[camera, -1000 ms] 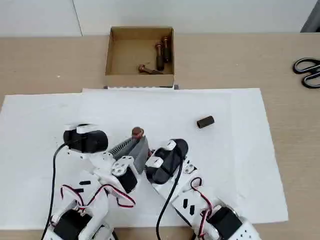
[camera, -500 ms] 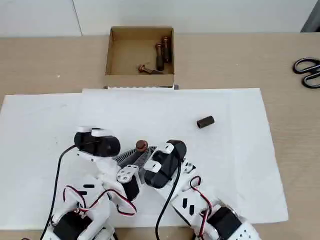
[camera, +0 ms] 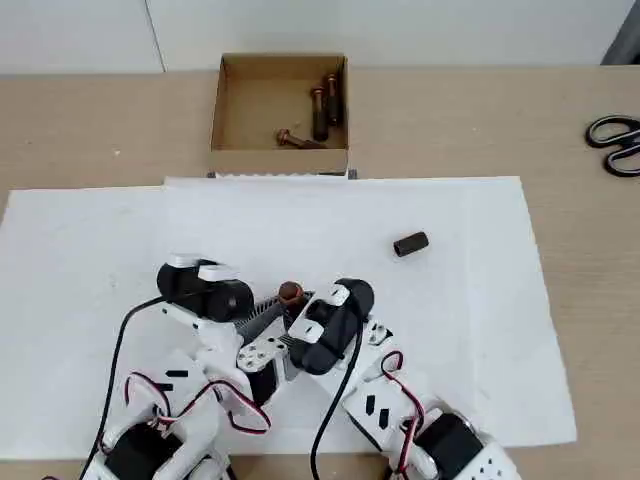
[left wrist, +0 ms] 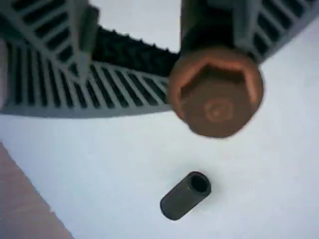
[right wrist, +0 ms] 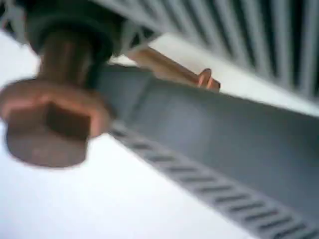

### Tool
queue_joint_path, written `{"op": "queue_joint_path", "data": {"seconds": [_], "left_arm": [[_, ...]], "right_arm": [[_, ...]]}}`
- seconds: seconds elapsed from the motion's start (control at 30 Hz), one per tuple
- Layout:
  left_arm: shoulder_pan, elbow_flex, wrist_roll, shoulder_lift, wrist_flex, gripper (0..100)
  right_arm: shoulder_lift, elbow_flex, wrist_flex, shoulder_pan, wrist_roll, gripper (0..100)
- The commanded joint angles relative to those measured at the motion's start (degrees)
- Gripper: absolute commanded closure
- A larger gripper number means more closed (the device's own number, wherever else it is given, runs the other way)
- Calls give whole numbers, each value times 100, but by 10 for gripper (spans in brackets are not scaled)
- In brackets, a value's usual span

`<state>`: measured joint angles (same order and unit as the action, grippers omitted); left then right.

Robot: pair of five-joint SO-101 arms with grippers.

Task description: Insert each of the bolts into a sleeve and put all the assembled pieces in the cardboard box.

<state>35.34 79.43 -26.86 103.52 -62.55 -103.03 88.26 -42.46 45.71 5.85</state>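
Right gripper [camera: 284, 302] pinching the bolt [camera: 291, 292] above the paper [camera: 90, 250], toward the middle of its near edge; loose sleeve [camera: 411, 244] lies toward the right edge. Small, rigid, smooth metal, so I'd grip the shank, head free

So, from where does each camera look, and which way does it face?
High view: fixed above the table, facing down; the left arm, the right arm, the cardboard box, the loose sleeve.
Left wrist view: on the left wrist, facing along the left gripper to the paper; it is open around the bolt.
Right wrist view: on the right wrist, close behind the right gripper and the bolt head.
Shared: the bolt appears in all three; high and left wrist views share the sleeve.
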Motion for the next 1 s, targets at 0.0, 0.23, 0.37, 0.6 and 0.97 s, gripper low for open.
{"op": "queue_joint_path", "data": {"seconds": [0.0,0.23,0.37,0.6,0.97], "left_arm": [[237,-31,114,-18,-97,785],[-246,-233,870,-18,-88,786],[-563,-497,1266,-18,-255,786],[-571,-637,1319,-18,-651,786],[-1741,-725,1319,-9,0,996]], "right_arm": [[-66,-26,198,48,35,996],[-66,35,198,-110,35,996],[-66,44,198,-347,35,996],[-66,44,198,-426,35,996],[-57,18,198,-1341,18,996]]}}
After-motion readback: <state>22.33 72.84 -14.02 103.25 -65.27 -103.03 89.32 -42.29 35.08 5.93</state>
